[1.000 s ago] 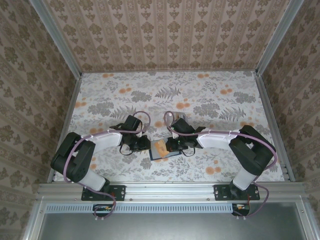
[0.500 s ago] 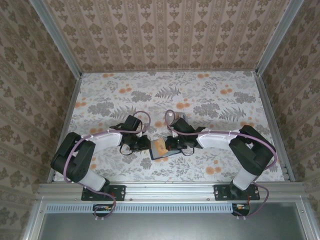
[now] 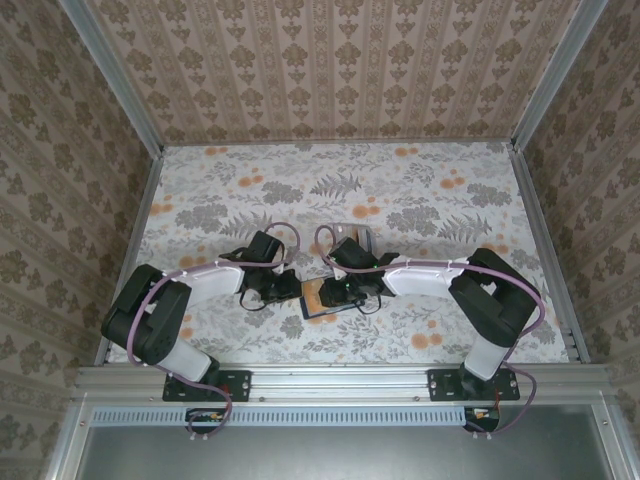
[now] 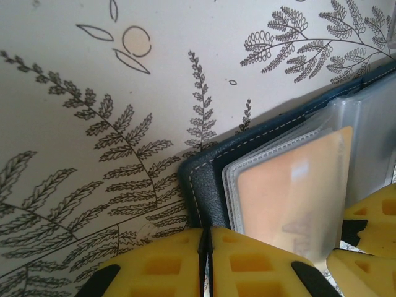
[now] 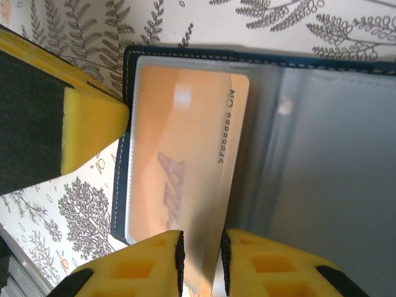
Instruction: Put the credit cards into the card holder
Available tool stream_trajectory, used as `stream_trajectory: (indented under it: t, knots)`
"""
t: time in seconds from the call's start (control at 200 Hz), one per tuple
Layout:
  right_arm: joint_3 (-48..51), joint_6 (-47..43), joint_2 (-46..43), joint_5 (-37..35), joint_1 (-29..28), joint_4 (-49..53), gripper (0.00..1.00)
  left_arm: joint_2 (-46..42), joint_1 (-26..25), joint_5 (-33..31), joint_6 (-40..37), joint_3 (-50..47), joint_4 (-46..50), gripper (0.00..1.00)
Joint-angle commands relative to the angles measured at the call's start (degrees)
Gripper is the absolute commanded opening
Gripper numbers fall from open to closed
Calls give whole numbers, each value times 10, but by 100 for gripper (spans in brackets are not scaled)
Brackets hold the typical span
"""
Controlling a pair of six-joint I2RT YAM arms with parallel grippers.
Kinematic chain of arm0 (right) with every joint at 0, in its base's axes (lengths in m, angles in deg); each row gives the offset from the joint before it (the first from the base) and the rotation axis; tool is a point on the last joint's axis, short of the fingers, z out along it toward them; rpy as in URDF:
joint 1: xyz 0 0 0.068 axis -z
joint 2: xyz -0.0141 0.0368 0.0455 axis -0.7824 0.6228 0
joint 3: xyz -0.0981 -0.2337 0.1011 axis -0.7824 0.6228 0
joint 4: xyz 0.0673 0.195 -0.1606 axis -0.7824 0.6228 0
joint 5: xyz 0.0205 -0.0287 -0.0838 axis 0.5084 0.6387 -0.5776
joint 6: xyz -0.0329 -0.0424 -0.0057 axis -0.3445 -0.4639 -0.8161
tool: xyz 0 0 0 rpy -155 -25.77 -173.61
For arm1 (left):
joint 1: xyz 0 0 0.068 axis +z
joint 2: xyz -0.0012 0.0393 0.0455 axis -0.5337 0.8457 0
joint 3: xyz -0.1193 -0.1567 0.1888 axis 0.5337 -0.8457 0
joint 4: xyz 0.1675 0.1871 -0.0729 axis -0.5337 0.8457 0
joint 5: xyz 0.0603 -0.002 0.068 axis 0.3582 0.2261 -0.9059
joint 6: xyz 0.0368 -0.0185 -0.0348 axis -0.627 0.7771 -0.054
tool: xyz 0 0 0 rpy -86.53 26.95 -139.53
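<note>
The navy card holder [image 3: 322,312] lies open on the table between the two arms. My left gripper [image 4: 207,232] is shut on the stitched edge of the card holder's cover [image 4: 207,179]. An orange-tan credit card [image 5: 179,161] sits in the clear sleeve on the card holder's left half [image 5: 120,185]. Its near end runs between the pads of my right gripper [image 5: 200,238], which stand a little apart, open. Through the sleeve the same card [image 4: 291,192] shows in the left wrist view. From above, my left gripper [image 3: 290,290] and right gripper [image 3: 335,293] face each other over the card [image 3: 318,294].
A clear, silvery slotted rack [image 3: 353,233] stands just behind the right arm. Metal rails [image 3: 540,250] edge the floral table on both sides, and patterned walls close it in. Purple cables loop over both wrists.
My right gripper's jaws have parted from the card, and the right arm has reached further left over the holder. The card sits deeper in the sleeve. The left arm has stayed put.
</note>
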Motion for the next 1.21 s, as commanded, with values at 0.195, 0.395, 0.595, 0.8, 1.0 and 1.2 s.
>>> stream_trajectory:
  t: [0.195, 0.395, 0.595, 0.8, 1.0, 1.2]
  knots:
    - [-4, -34, -13, 2, -6, 7, 26, 9, -3, -27, 4, -17, 16, 12]
    - [-2, -52, -18, -30, -12, 21, 27, -8, 2, -31, 10, -29, 17, 13]
    - [22, -80, -86, -119, -35, 31, 45, -54, 44, 6, 66, -63, -26, 12]
    - [-48, -99, -32, -168, -71, 92, 56, -96, 88, 11, 52, -65, -3, 11]
    - [-149, -90, 45, -257, -117, 188, 66, -110, 114, 14, 45, -66, 6, 11]
    - [-193, -74, 88, -284, -130, 244, 68, -100, 119, 16, 46, -69, -3, 11]
